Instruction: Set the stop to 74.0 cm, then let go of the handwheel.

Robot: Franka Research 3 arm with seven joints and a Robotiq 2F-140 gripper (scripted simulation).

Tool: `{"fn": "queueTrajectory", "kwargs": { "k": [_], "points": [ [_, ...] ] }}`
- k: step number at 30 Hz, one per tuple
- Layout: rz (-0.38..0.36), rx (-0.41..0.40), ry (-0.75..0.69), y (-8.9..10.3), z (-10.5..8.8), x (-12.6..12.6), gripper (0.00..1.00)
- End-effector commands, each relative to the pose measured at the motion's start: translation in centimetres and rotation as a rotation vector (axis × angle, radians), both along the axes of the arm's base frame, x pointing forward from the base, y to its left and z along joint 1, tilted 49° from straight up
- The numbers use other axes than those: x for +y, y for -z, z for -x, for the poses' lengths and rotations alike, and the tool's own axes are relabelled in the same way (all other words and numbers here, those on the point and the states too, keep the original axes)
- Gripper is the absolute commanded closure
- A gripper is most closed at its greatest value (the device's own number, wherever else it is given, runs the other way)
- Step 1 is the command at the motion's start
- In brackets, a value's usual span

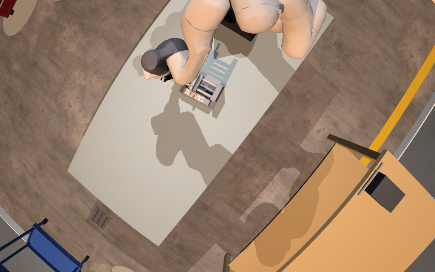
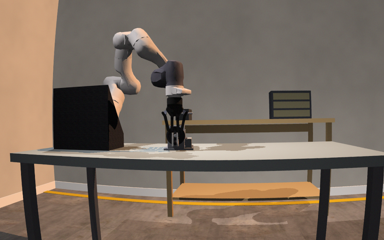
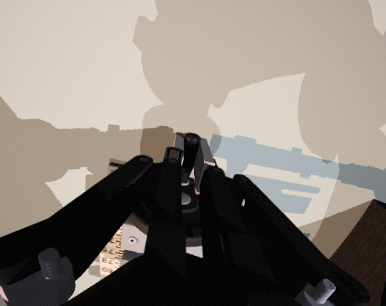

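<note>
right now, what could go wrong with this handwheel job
The gripper pinches a slim handle on the handwheel, so it might slip off mid-turn. Its dark linkages cover part of the scale in the wrist view, so the stop could overshoot 74.0 unnoticed. Letting go carelessly might nudge the wheel.

Black round handwheel [image 2: 169,136], upright, on device's side.

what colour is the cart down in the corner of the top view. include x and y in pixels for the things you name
The cart [image 1: 55,248] is blue, seen best in the top view.
</note>
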State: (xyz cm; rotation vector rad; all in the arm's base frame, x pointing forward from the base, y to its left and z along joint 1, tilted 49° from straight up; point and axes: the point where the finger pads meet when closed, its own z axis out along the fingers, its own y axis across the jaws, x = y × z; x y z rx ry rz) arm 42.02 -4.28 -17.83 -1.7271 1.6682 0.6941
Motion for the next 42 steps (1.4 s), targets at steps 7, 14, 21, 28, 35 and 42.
{"fn": "queueTrajectory", "kwargs": {
  "k": [7, 14, 21, 28, 35, 42],
  "points": [
    [-0.001, 0.004, 0.006, -0.2, -1.2, -0.1, 0.96],
    [-0.001, 0.004, 0.006, -0.3, -1.7, -0.2, 0.96],
    [-0.001, 0.004, 0.006, -0.7, -2.3, -0.6, 0.96],
    [-0.001, 0.004, 0.006, -1.1, -2.7, -1.0, 0.96],
    [-0.001, 0.004, 0.006, -1.4, -3.0, -1.3, 0.96],
    [-0.001, 0.004, 0.006, -1.8, -3.2, -1.8, 0.96]
  ]
}}
